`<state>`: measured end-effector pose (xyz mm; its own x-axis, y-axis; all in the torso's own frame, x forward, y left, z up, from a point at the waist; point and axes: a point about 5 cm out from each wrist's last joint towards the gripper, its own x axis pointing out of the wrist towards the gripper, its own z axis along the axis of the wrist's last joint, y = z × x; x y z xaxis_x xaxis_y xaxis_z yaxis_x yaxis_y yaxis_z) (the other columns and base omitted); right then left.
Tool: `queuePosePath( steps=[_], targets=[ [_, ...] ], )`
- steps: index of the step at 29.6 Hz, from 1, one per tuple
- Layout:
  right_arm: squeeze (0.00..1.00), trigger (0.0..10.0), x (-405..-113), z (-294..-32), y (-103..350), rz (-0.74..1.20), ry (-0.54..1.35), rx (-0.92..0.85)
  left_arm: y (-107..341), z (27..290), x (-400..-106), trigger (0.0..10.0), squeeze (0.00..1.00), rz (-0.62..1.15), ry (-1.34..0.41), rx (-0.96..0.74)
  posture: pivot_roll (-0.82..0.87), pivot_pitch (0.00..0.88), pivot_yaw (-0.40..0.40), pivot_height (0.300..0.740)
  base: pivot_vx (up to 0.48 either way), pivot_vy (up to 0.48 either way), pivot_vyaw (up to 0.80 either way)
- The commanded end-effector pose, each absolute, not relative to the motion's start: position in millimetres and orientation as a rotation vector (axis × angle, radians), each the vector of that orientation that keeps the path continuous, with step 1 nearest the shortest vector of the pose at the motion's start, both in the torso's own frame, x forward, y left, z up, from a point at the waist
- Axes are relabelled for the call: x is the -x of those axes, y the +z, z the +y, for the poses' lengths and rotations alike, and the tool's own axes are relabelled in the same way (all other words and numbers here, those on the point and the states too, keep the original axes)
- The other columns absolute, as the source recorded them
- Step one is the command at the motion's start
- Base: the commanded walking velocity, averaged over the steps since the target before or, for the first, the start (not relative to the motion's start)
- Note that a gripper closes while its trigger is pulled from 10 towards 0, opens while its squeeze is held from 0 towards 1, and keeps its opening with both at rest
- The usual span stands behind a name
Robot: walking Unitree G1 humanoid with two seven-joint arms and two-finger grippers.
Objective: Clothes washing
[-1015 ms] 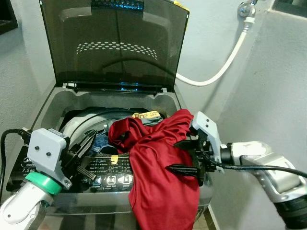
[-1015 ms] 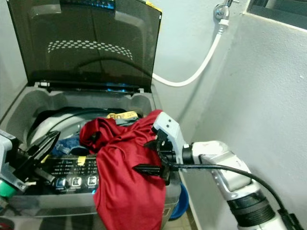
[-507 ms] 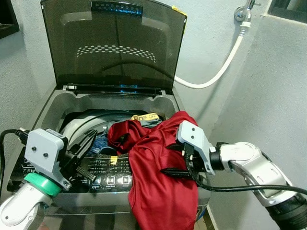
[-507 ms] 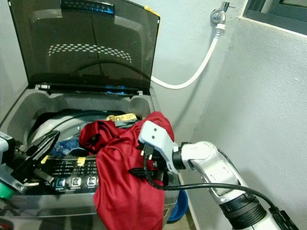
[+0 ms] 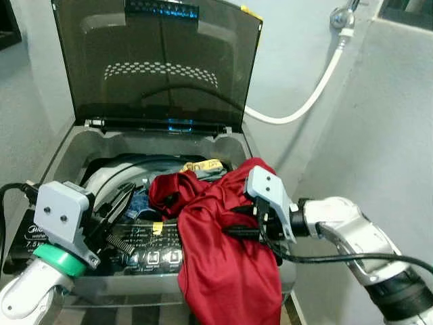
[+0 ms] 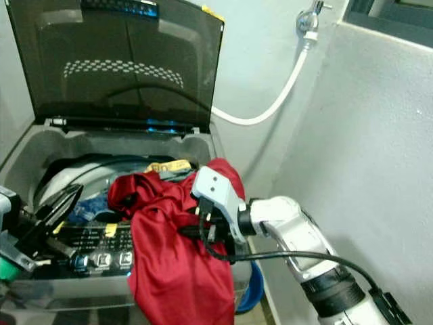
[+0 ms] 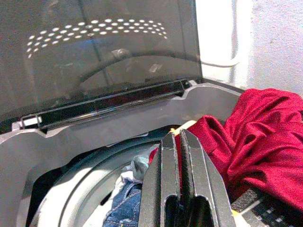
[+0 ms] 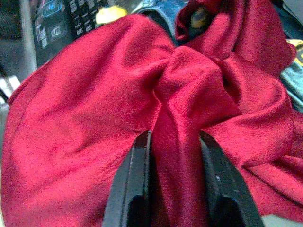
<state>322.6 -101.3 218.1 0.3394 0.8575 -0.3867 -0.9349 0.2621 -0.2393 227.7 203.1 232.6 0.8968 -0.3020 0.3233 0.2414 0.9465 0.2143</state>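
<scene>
The right gripper (image 8: 174, 182) pinches a raised fold of the glossy red garment (image 5: 226, 261), its two black fingers pressed on either side of the ridge, likely so the cloth can be hauled back from the machine's front edge, where most of it spills downward below the fingers. Beyond the gripper the grey top-loading washing machine (image 5: 74, 145) gapes, blue and yellow laundry (image 5: 203, 166) already in the drum, the smoked lid (image 5: 159, 61) upright behind. The left gripper (image 7: 180, 182), fingers pressed together, hovers over the control panel (image 5: 145, 237), leaving the drum mouth free
</scene>
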Motion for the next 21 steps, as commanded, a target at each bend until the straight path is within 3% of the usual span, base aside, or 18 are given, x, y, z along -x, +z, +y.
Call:
queuePosePath(
  steps=[1, 6, 7, 8, 10, 12, 15, 17, 18, 21],
  targets=[
    [0.00, 0.0, -330, -93, 203, 0.267, 1.203, 0.411, 232, 203, -227, 10.0, 0.00, -0.370, -0.266, -0.160, 0.04, 0.037, -0.059, 0.740, 0.000, 0.000, 0.00],
    [0.00, 0.0, -339, -76, 217, 0.192, 1.208, 0.352, 232, 203, -228, 10.0, 0.00, -0.373, -0.263, -0.156, 0.04, 0.036, -0.064, 0.740, 0.000, 0.000, 0.00],
    [0.00, 0.0, -343, -61, 233, 0.115, 1.209, 0.302, 232, 202, -228, 10.0, 0.00, -0.375, -0.263, -0.155, 0.04, 0.034, -0.072, 0.740, 0.000, 0.000, 0.00],
    [0.00, 0.0, -346, -24, 284, -0.125, 1.230, 0.117, 232, 201, -228, 10.0, 0.00, -0.383, -0.249, -0.148, 0.05, 0.033, -0.079, 0.740, 0.000, 0.000, 0.00],
    [0.00, 0.0, -344, -13, 302, -0.208, 1.243, 0.047, 233, 201, -227, 10.0, 0.00, -0.386, -0.244, -0.146, 0.05, 0.033, -0.079, 0.740, 0.000, 0.000, 0.00],
    [0.00, 0.0, -344, -13, 302, -0.208, 1.243, 0.047, 233, 201, -227, 10.0, 0.00, -0.386, -0.244, -0.146, 0.05, 0.033, -0.079, 0.740, 0.000, 0.000, 0.00],
    [0.00, 0.0, -351, -2, 374, -0.479, 1.067, -0.167, 232, 200, -227, 10.0, 0.00, -0.386, -0.243, -0.141, 0.05, 0.033, -0.079, 0.740, 0.000, 0.000, 0.00],
    [0.00, 0.0, -351, -2, 374, -0.479, 1.067, -0.167, 232, 200, -227, 10.0, 0.00, -0.386, -0.243, -0.141, 0.05, 0.033, -0.079, 0.740, 0.000, 0.000, 0.00],
    [0.00, 0.0, -353, -8, 400, -0.579, 0.978, -0.277, 232, 200, -227, 10.0, 0.00, -0.386, -0.244, -0.140, 0.05, 0.034, -0.082, 0.740, 0.000, 0.000, 0.00],
    [0.00, 0.0, -353, -23, 429, -0.699, 0.862, -0.389, 232, 199, -226, 10.0, 0.00, -0.388, -0.243, -0.138, 0.05, 0.034, -0.082, 0.740, 0.000, 0.000, 0.00]
  ],
)
